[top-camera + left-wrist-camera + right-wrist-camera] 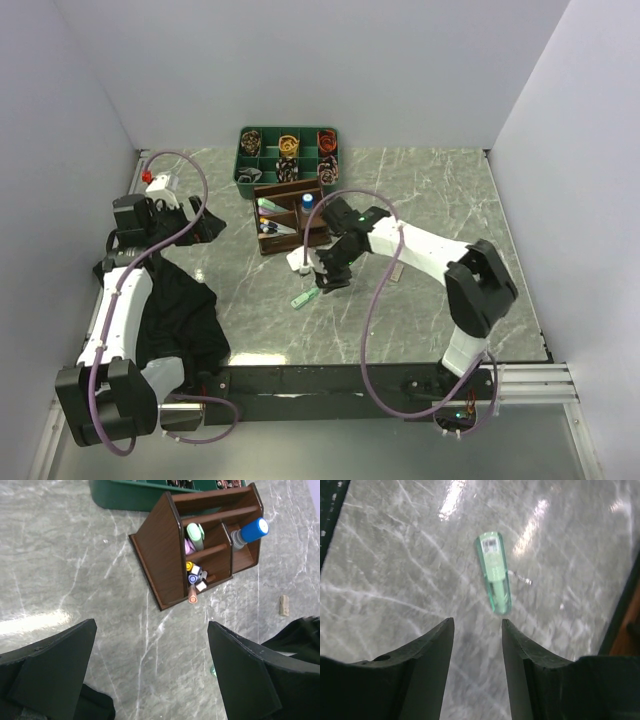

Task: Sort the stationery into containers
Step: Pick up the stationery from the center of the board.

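**Sorting looks nearly done; a mint-green pen still lies loose**

At 9 o'clock of the grey marbled counter [450, 200], the left pincer [151, 630] hangs spread wide and empty. It faces the dark brown wooden desk organiser [157, 555], whose compartments already hold a cluster of pens [195, 575], a pale green marker [195, 535] and a blue-capped grey cylinder [252, 530]. At 6 o'clock from the organiser the translucent mint-green pen [495, 572] lies flat on the counter. The right pincer [477, 625] hovers half spread and pinches nothing; the pen is just past its tips at 12 o'clock. As I judge it, most is sorted and this loose bit remains.
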